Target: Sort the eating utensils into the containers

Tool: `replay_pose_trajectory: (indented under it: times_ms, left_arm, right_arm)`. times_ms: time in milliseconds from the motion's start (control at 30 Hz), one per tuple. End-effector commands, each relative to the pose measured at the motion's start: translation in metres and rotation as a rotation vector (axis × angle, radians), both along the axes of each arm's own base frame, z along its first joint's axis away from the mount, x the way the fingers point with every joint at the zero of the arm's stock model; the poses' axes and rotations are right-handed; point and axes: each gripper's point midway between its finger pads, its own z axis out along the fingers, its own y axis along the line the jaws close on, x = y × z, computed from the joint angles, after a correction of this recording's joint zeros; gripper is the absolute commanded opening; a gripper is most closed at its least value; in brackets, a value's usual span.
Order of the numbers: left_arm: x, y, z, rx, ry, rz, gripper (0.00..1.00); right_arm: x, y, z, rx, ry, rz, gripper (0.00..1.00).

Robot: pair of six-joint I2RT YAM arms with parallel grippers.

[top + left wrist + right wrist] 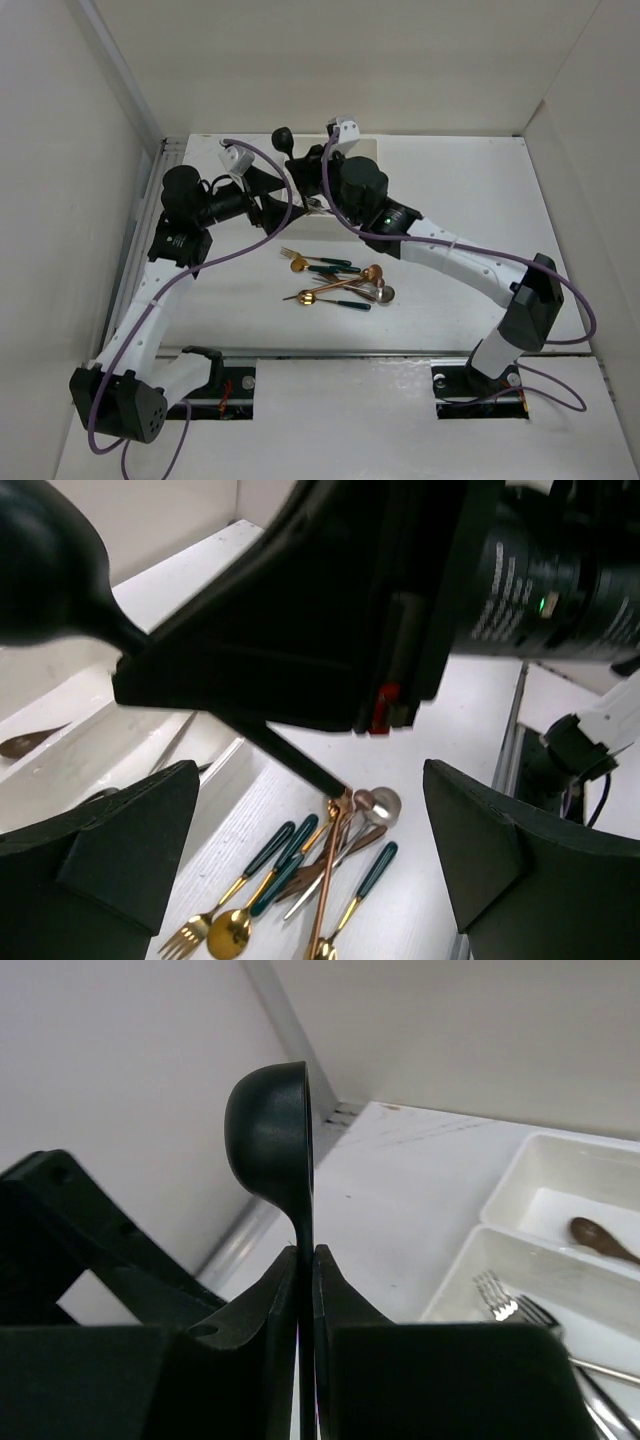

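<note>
Aloft, R gripper [305, 1260] pinches black spoon [270, 1130] by handle, likely bound for tray [545, 1165] w/ brown spoon [600, 1240]; L gripper [310, 830] gapes wide, empty.

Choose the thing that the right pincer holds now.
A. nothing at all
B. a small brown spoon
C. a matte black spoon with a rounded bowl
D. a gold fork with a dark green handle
C: in the right wrist view the right pincer is shut on the thin neck of the matte black spoon with a rounded bowl, whose bowl stands up above the fingers.
</note>
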Motion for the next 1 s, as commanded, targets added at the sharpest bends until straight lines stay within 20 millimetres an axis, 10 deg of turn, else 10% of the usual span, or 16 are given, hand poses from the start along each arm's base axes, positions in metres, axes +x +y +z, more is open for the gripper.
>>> replay_pose_trajectory:
  times_ms: [0,200,667,867,967]
  left_arm:
    - [0.003,-0.004,0.019,-0.098,0.01,-0.012,0.93]
    - [0.002,-0.009,0.003,-0.122,0.094,-0.047,0.82]
    - [0.012,-0.004,0.003,-0.131,0.068,0.003,0.0]
    - [0.038,0.01,-0.001,-0.112,0.079,0.154,0.0]
    - [0.073,0.024,-0.006,-0.041,0.036,0.293,0.0]
  right_arm:
    - [-0.01,0.006,0.036,0.248,-0.026,0.054,0.0]
    - [-0.021,0.014,0.042,0.33,-0.038,0.131,0.0]
    - [-0.035,0.022,0.031,0.368,0.01,0.215,0.0]
    - [-0.032,0.02,0.025,0.349,0.005,0.2,0.0]
    - [-0.012,0.008,0.019,0.327,-0.004,0.175,0.46]
